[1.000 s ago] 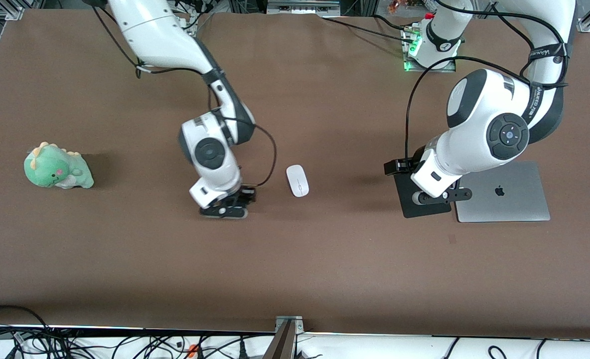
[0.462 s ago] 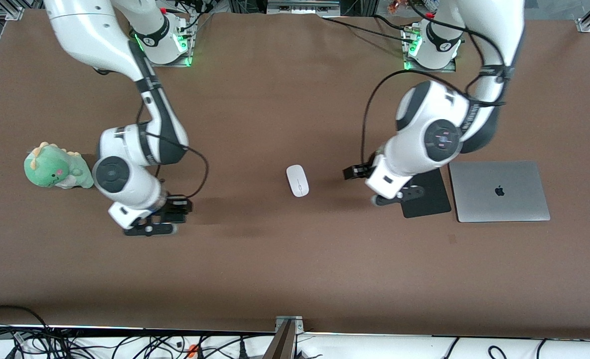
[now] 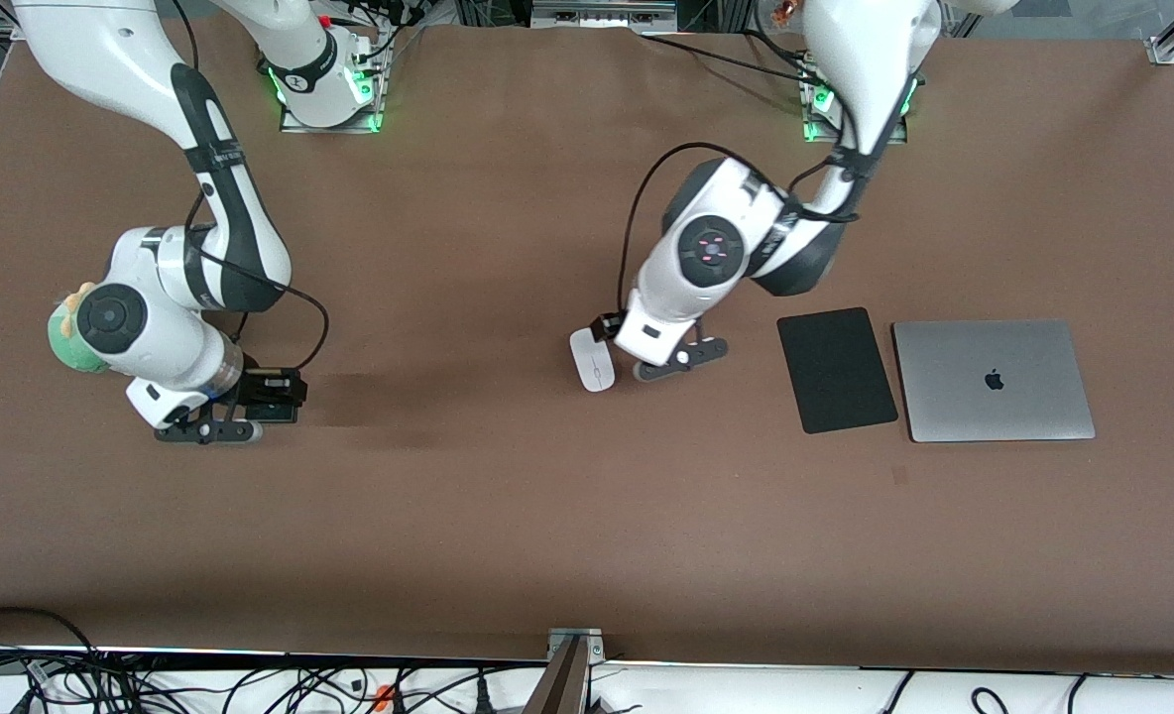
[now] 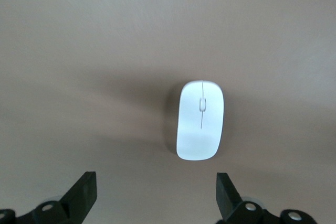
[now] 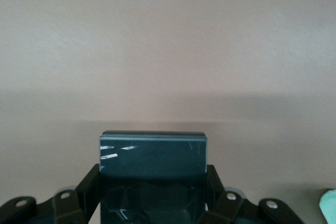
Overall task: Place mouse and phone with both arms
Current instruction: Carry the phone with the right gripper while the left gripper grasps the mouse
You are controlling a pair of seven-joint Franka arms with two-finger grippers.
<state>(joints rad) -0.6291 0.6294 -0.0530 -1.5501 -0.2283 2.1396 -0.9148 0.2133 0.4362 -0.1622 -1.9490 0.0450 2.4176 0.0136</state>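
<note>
**Operator:** Where do my two grippers stand, and what are they doing?

**Spotter:** Start with your right gripper (image 3: pixel 212 428), the black two-finger one at the right arm's end of the brown table (image 3: pixel 567 535). Its fingers (image 5: pixel 86 190) are clamped on the phone (image 5: pixel 153 174) — the small black slab with rounded corners — one finger on each side edge. It hangs low over bare table. Just beside that arm's wrist sits a green plush dinosaur toy (image 3: pixel 63 332), mostly hidden by the wrist itself.

**Operator:** And the left one?

**Spotter:** Your left gripper (image 3: pixel 681 359) is over the middle of the table with its fingers (image 4: pixel 81 198) spread wide and nothing between them. The mouse (image 3: pixel 592 359) — small, white, glossy, oval, a thin grey line down its middle — lies flat on the table just beside that gripper, toward the right arm's end. In your left wrist view the mouse (image 4: pixel 200 120) sits ahead of the open fingertips, untouched.

**Operator:** Anything else out there?

**Spotter:** Toward the left arm's end lies a large flat black rectangular pad (image 3: pixel 837 369), and beside it a closed silver laptop (image 3: pixel 992 380), close but not touching.
</note>
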